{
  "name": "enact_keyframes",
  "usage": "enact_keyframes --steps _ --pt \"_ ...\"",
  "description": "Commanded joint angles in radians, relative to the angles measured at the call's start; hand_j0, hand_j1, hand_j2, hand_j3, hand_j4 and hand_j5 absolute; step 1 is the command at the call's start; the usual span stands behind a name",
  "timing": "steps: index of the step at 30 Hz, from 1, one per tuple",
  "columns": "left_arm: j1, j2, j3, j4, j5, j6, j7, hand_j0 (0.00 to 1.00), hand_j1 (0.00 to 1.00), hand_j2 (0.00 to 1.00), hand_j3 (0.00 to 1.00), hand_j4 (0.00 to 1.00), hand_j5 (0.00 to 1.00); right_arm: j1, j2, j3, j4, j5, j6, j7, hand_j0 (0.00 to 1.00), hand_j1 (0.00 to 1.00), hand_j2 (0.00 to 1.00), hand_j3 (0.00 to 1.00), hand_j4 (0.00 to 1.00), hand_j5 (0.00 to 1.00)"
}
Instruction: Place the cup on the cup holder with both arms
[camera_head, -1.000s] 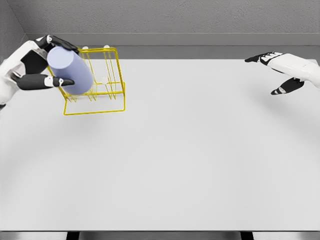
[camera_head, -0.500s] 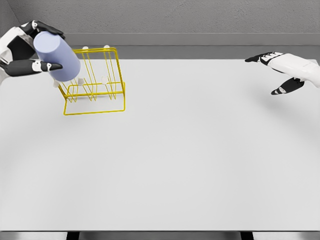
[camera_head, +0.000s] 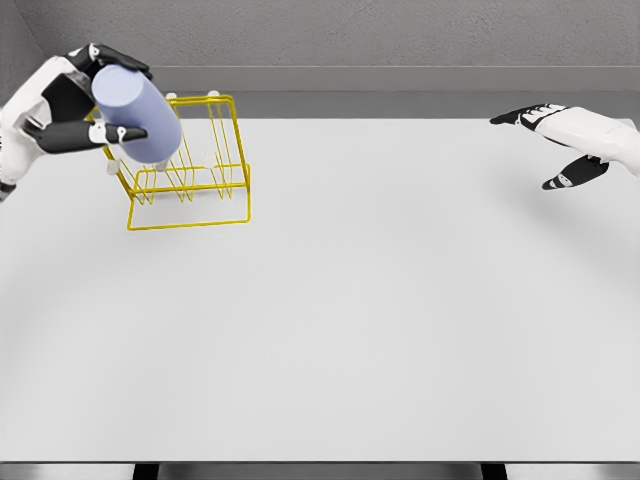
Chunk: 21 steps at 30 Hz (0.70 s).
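So the left hand (camera_head: 70, 110), still wrapped around the cup (camera_head: 138, 115), just swung it back over the yellow rack (camera_head: 190, 165), probably lining up the drop, right hand (camera_head: 575, 140) idling open.

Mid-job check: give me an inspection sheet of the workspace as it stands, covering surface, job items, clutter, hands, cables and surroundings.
Surface: white table, flat and bare over most of its area.
Job's things: lavender cup held tilted in the air, overlapping the upper left of the yellow wire cup holder; not yet seated on a peg. Holder stands at the table's far left.
Clutter: nothing seen.
Hands: left hand curled around the cup; right hand open, holding nothing, at the far right edge of the table.
Cables: nothing seen.
Surroundings: grey wall behind the table.
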Motion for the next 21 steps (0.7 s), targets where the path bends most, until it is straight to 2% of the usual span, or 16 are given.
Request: enact_keyframes --steps 1,18,19,21 --pt "0.000 -0.013 -0.001 0.011 -0.017 0.000 0.000 0.45 0.45 0.45 0.45 0.45 0.45 0.000 -0.001 -0.002 0.000 -0.005 0.001 -0.001 1.00 1.00 1.00 1.00 1.00 1.00" --pt "0.023 -0.016 -0.015 0.028 -0.021 -0.002 0.000 0.46 0.46 0.46 0.46 0.46 0.46 0.000 -0.001 -0.002 0.001 -0.007 0.001 -0.001 1.00 1.00 1.00 1.00 1.00 1.00" --pt "0.023 -0.016 -0.015 0.029 -0.021 -0.002 0.000 0.47 0.47 0.47 0.47 0.47 0.47 0.000 -0.001 -0.002 0.001 -0.007 0.001 -0.001 1.00 1.00 1.00 1.00 1.00 1.00" --pt "0.021 -0.015 -0.015 0.028 -0.044 -0.005 0.000 0.68 0.68 0.68 0.68 0.68 0.68 0.000 -0.001 -0.002 0.001 -0.007 0.001 -0.001 1.00 1.00 1.00 1.00 1.00 1.00"
